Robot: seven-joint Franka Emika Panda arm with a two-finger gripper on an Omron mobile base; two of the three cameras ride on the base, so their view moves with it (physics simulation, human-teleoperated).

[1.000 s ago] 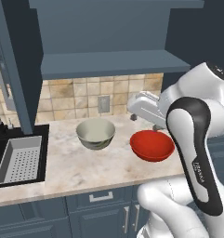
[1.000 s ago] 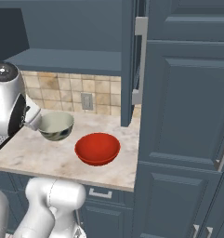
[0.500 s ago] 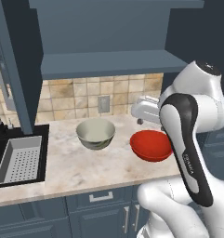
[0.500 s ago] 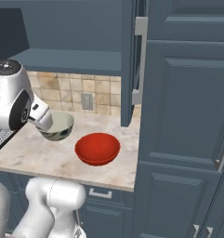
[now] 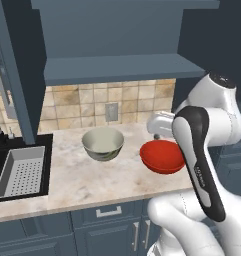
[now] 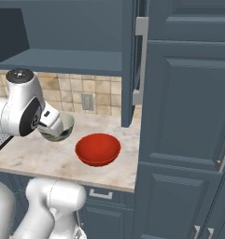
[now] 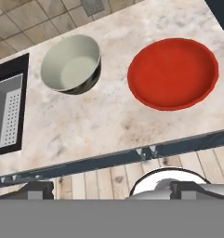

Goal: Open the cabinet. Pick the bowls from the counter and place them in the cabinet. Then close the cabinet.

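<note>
Red shallow bowl (image 7: 173,73) beside deeper cream bowl (image 7: 72,65), marbled counter (image 7: 95,118).

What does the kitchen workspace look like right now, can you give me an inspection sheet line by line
Surface: beige marbled counter, sink set in at its left.
Job's things: red bowl and cream bowl on the counter, side by side, apart; cabinet open, shelf bare.
Clutter: nothing seen.
Grippers: gripper open, holding nothing, above the counter's front edge.
Cables: nothing seen.
Surroundings: tiled backsplash with a wall outlet; lower drawers shut.
</note>
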